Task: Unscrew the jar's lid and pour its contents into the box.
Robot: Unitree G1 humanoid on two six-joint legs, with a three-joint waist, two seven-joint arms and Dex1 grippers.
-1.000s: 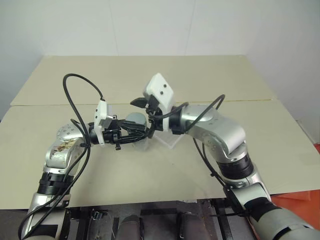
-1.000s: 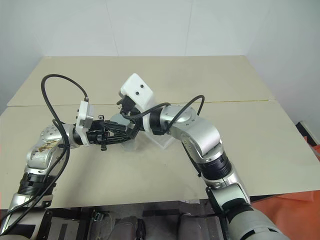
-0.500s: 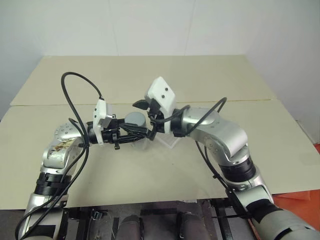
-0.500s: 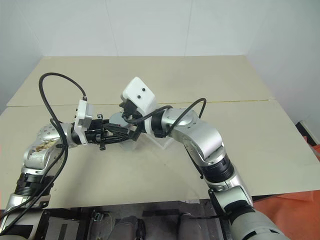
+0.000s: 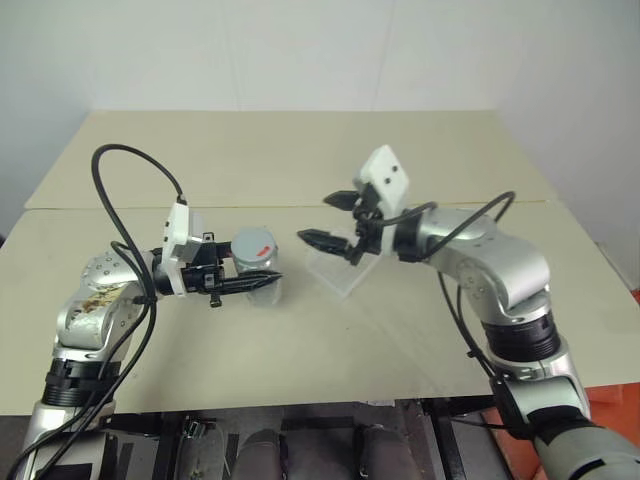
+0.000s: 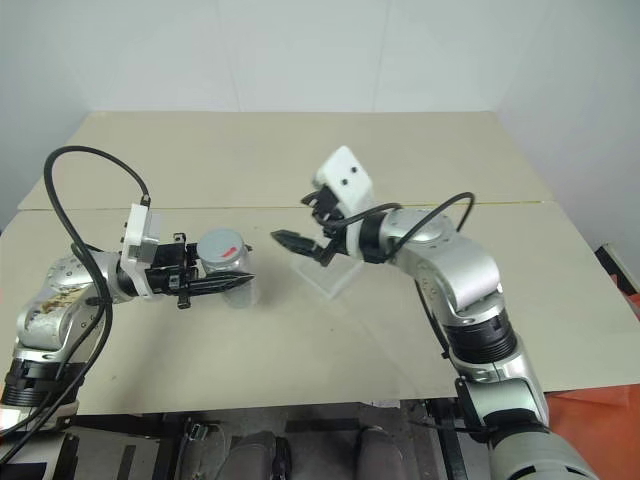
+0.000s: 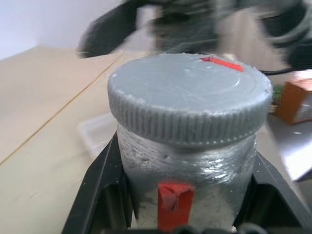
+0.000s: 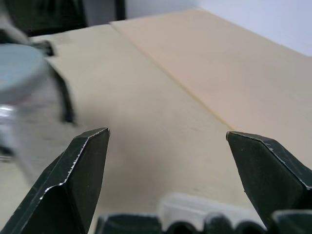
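While the left gripper (image 5: 262,283) clamps the upright jar (image 5: 256,272) above the worktop (image 5: 300,150), the lid (image 5: 254,243) stays on; the right gripper (image 5: 330,220), jaws wide and empty, hovers beside it over the box (image 5: 340,275). The left wrist view shows both fingers (image 7: 105,185) hugging the jar's body.

Left pincer (image 6: 236,284) clamps lidded jar (image 6: 227,266); right pincer (image 6: 298,222) spread above box (image 6: 325,275).

Our silvery-grey jar (image 7: 185,170) with red stripe, grey red-marked lid (image 7: 190,92), clear whitish box (image 5: 345,270), beige worktop (image 5: 300,160).
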